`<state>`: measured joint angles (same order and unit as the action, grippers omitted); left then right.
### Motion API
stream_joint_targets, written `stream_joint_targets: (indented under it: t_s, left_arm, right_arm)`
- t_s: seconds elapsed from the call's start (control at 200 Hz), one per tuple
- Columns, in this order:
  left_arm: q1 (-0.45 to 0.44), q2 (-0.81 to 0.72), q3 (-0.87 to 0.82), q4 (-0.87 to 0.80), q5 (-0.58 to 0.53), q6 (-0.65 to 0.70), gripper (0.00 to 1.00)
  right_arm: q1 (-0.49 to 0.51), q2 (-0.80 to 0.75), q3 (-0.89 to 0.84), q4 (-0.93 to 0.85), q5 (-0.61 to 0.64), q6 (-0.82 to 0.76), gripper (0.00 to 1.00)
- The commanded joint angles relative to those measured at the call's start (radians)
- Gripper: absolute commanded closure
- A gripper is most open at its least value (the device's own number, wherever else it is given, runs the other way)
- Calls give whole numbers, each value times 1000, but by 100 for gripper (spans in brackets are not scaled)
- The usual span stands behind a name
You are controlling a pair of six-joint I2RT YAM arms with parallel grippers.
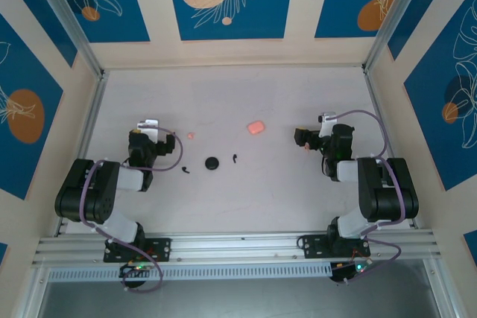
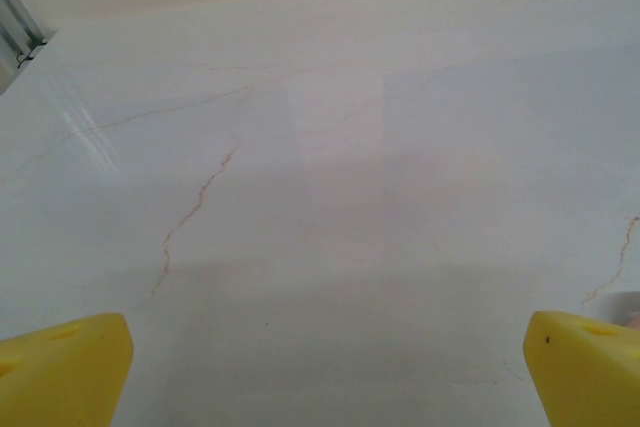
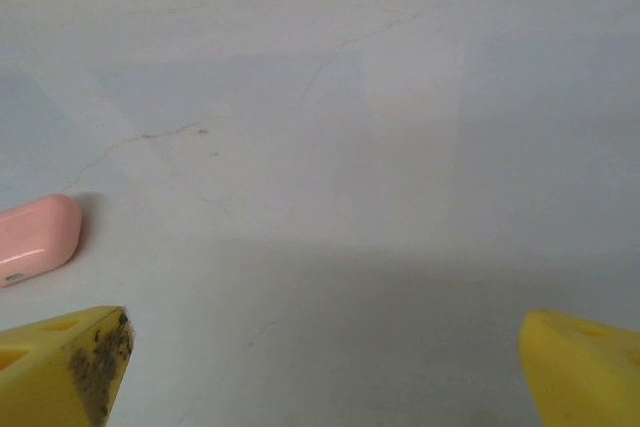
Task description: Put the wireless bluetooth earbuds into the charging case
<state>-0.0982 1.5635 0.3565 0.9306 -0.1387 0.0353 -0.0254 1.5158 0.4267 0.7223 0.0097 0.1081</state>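
Lying apart: 2 earbuds [image 1: 184,170] [image 1: 235,159], 1 pink charging case [image 1: 256,127], 1 black disc [image 1: 212,163], 2 pink pieces [image 1: 191,135]. Left gripper [image 2: 320,357] and right gripper [image 3: 320,357]: jaws spread.

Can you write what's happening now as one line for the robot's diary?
left fingers: open, empty | right fingers: open, empty | earbuds: both loose on table | pink case: apart from earbuds
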Motion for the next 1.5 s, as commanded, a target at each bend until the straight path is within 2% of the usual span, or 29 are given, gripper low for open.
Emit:
stream_joint_targets:
  t_s: [0.0,0.13,0.305,0.505,0.66,0.81,1.0,1.155,1.35,1.495]
  left_arm:
    - [14,-40,32,-51,-12,-3,2]
    - [8,-132,111,-272,-18,8,6]
    - [-12,-268,303,-686,-15,-36,12]
    - [-67,-340,539,-1173,78,-151,23]
    - [-117,-368,590,-1382,153,-255,26]
    - [-149,-383,585,-1493,196,-312,27]
    - [-187,-348,572,-1559,215,-325,27]
    - [-191,-315,553,-1560,242,-335,27]
    - [-191,-276,549,-1538,274,-352,27]
    - [-191,-260,555,-1533,268,-354,27]
  right_arm:
    - [2,-78,89,-155,37,8,1]
    - [2,-186,193,-409,33,36,1]
    - [18,-296,450,-926,14,50,1]
    - [93,-292,721,-1409,67,71,1]
    - [181,-249,834,-1606,72,83,1]
    - [280,-163,904,-1690,48,83,1]
    - [378,3,991,-1708,13,70,0]
    - [410,173,1100,-1742,-60,5,11]
    - [436,391,1267,-1811,10,-48,17]
    - [462,543,1390,-1861,62,-91,18]
